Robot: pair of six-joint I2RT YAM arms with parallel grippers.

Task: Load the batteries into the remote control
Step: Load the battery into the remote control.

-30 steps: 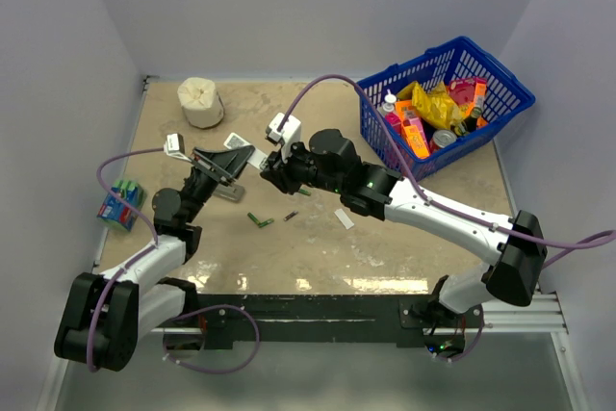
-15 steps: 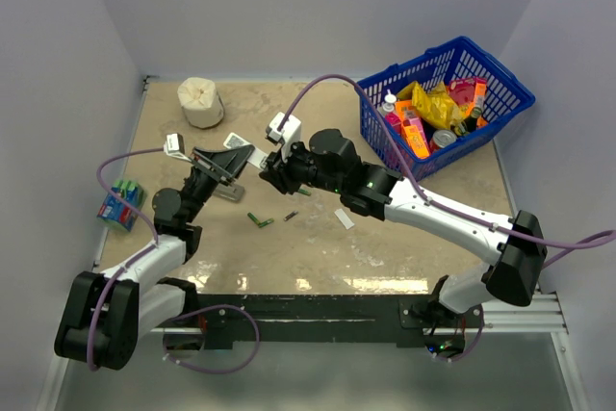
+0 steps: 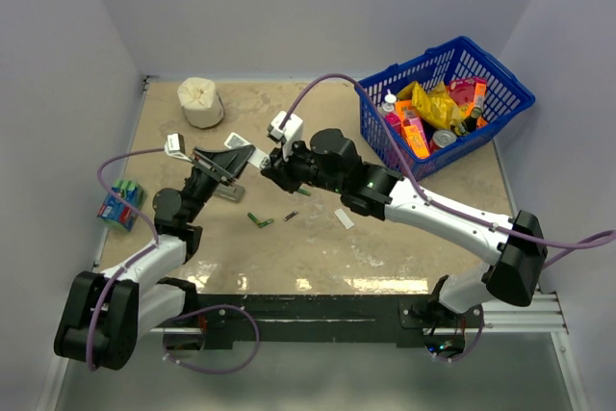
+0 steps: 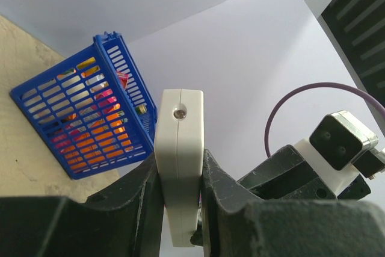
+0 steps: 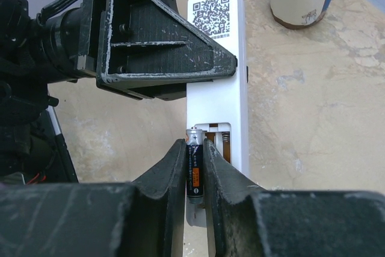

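Note:
The white remote control (image 4: 179, 142) is held roughly flat, back up, and my left gripper (image 4: 180, 161) is shut on it. In the right wrist view the remote control (image 5: 216, 82) shows its back, with a QR label and the battery bay open, springs bare. My right gripper (image 5: 194, 148) is shut on a dark battery (image 5: 194, 173) and holds it at the bay's left slot. From above, the left gripper (image 3: 226, 166) and right gripper (image 3: 270, 174) meet at the remote control (image 3: 243, 154). Loose batteries (image 3: 258, 221) lie on the table below them.
A blue basket (image 3: 448, 103) full of packets sits at the back right. A white roll (image 3: 200, 101) stands at the back left. A shrink-wrapped green pack (image 3: 119, 202) lies at the left edge. A small white cover piece (image 3: 344, 218) lies beside the right forearm.
My right wrist has stayed in place. The left arm and the remote have stayed put.

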